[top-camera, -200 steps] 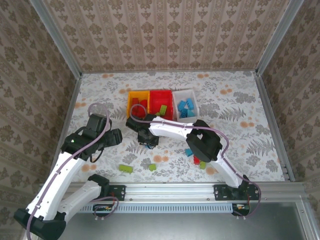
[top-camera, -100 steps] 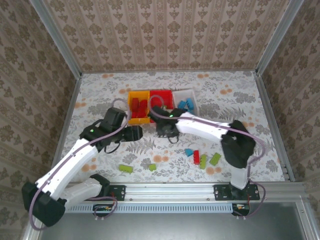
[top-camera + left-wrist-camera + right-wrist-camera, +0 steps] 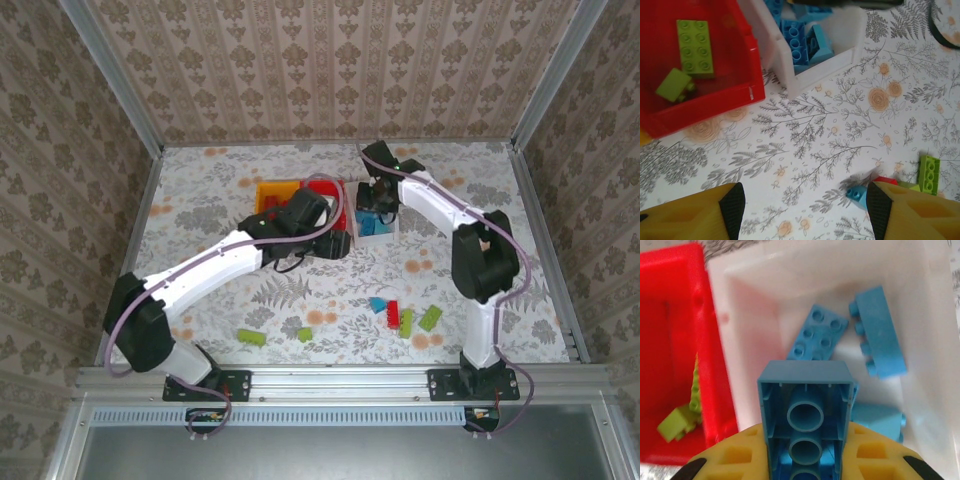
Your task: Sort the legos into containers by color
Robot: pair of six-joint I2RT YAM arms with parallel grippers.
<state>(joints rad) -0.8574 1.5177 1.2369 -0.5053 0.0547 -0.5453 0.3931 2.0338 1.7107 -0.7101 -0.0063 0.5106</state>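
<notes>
The right pincer (image 3: 806,452) is clamped narrow on a light blue brick (image 3: 805,390), hollow underside up at the wrist camera, hanging right over the white bin (image 3: 755,285). Down in that bin lie more blue bricks (image 3: 877,337): one flat at 12 o'clock of the held brick, one on its side at 1 o'clock, another at 3 o'clock. Over the wall at 9 o'clock sits the red bin (image 3: 670,315), with lime green bricks (image 3: 677,425) in its near corner.

Now the left pincer (image 3: 802,212): spread wide, nothing between its yellow fingers (image 3: 690,217), poised above the floral surface (image 3: 805,130) just at 6 o'clock of the red and white bins.

From above, the bins stand side by side at 12 o'clock of the surface's middle, the yellow-orange bin (image 3: 261,195) at the left end.

Loose pieces: a blue brick (image 3: 378,304), a red brick (image 3: 392,312) and two green bricks (image 3: 430,318) huddle at 5 o'clock. Two more green ones (image 3: 251,338) lie at 7 o'clock.

Open surface runs from the bins toward 9 o'clock and 3 o'clock, out to the papered walls (image 3: 600,200) that fence three sides.
</notes>
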